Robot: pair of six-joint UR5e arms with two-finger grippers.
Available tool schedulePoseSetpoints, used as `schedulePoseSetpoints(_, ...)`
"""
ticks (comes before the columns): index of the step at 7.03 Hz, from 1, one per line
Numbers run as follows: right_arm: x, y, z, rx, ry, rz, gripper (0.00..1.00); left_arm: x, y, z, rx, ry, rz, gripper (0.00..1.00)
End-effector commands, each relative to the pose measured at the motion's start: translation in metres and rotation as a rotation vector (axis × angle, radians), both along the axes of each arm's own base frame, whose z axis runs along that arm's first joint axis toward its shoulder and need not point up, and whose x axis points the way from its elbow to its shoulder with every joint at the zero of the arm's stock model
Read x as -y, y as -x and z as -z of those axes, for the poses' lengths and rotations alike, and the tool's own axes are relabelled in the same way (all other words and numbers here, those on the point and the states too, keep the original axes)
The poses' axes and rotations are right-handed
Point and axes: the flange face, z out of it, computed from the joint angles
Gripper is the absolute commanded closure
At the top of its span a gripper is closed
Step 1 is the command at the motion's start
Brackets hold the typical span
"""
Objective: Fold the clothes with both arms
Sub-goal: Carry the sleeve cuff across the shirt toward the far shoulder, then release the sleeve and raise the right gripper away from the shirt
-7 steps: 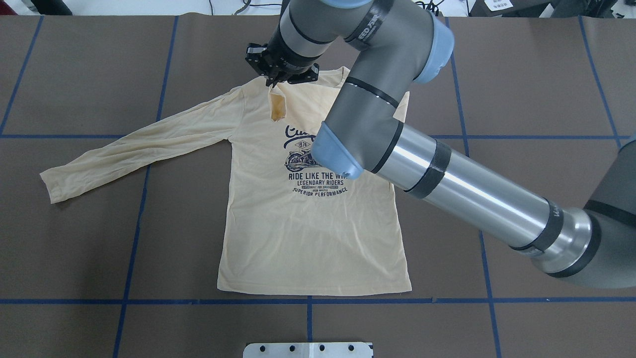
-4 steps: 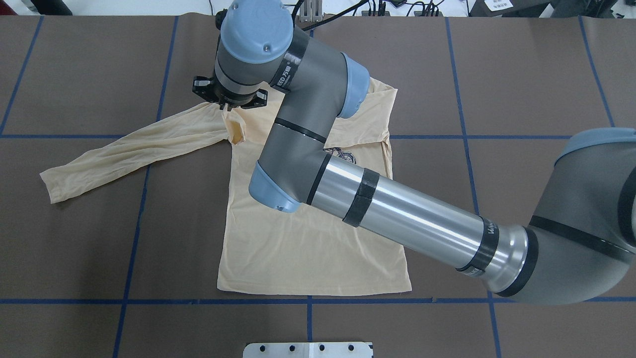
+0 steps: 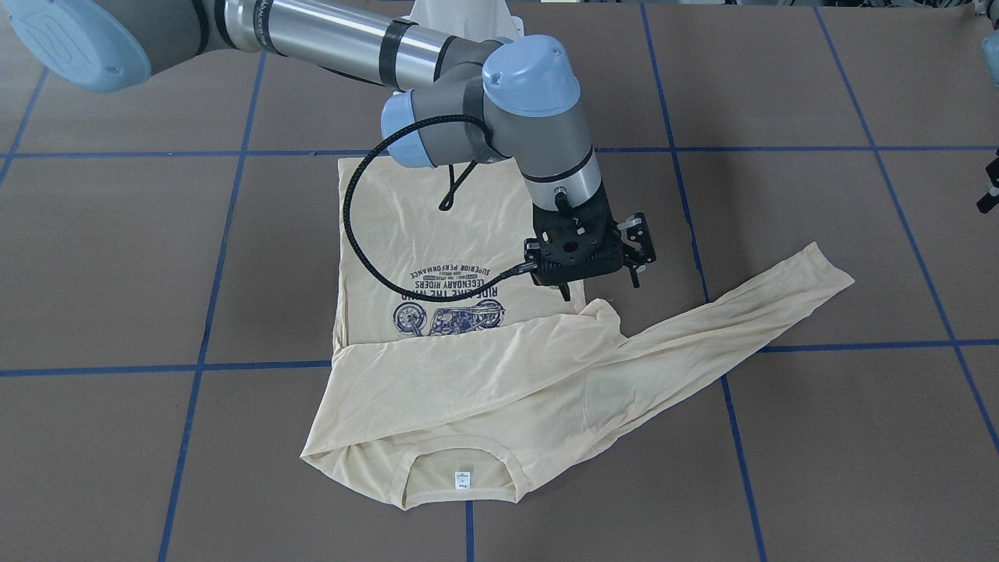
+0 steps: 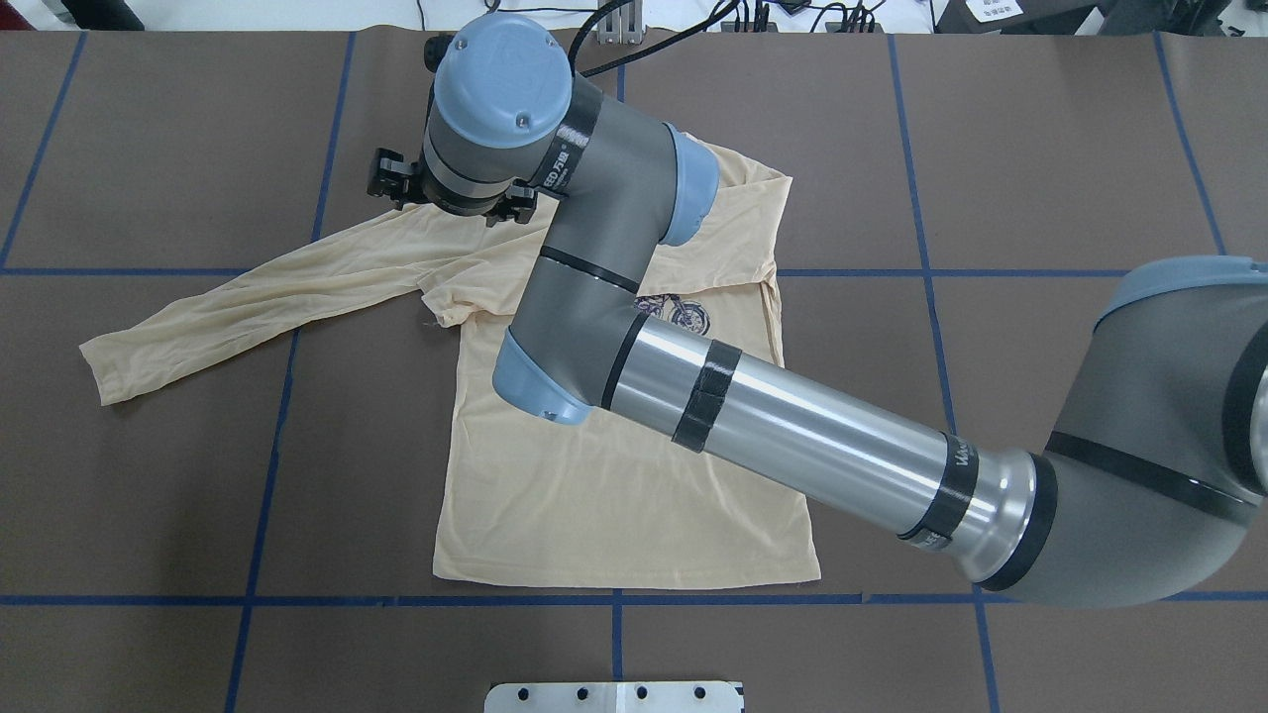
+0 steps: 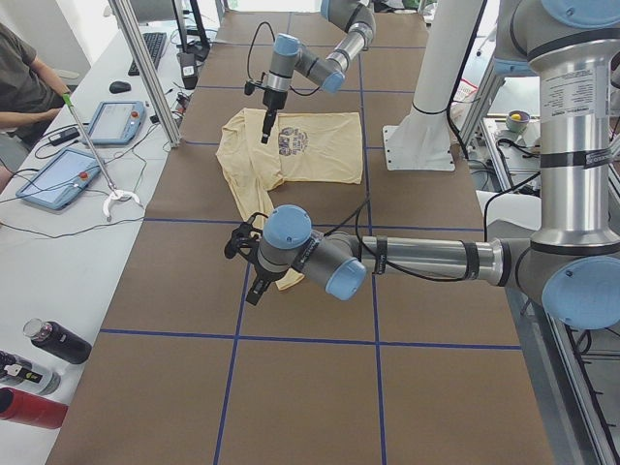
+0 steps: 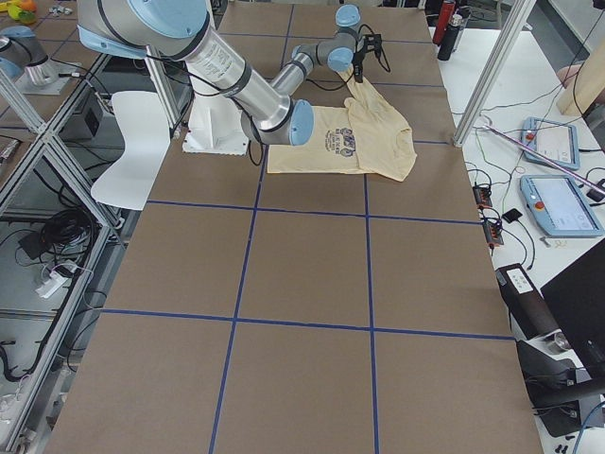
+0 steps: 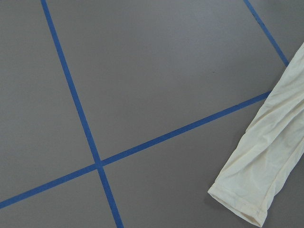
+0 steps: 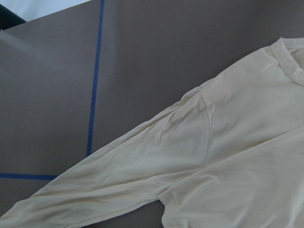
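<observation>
**On the table: 1 sleeve in, 1 sleeve out**

Across the brown table (image 4: 1040, 149), the right arm (image 4: 792, 426) is reaching over to the robot's left side. Under it the shirt (image 4: 614, 495) is lying print-up near the middle of the table, hem toward the robot.

By my reading, the fold is sitting at an early stage. 1 sleeve (image 3: 468, 367) is lying crosswise over the chest, covering the top of the print. The other sleeve (image 4: 248, 297) is stretching flat toward the robot's left, and the body is lying at full length. That sleeve and the body folds are looking like the work left.

Further left, the left arm (image 5: 417, 260) is hanging well above the table, out beyond the outstretched cuff (image 7: 242, 204).

The right gripper (image 3: 599, 287) is hovering above the folded sleeve's tip with its jaws apart and gripping nothing. The left gripper (image 5: 250, 281) is spread open.

The neck label (image 3: 463, 479) is showing white inside the collar.

No container is taking part. 3 bottles (image 5: 58, 341) are standing on the side bench, their contents hidden.
</observation>
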Motion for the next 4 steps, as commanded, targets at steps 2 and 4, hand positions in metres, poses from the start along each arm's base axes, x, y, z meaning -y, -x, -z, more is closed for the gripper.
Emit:
schedulePoseSetpoints(2,0.029,-0.144,-0.138,0.031,0.123,0.057,0.0,0.004,-0.084,0.001,-0.052,0.07,0.005,0.01)
schedulePoseSetpoints(4,0.043,-0.23,-0.242,0.012,0.257,0.08,0.0,-0.003,-0.162,-0.015,0.027,0.069,-0.013,0.04)
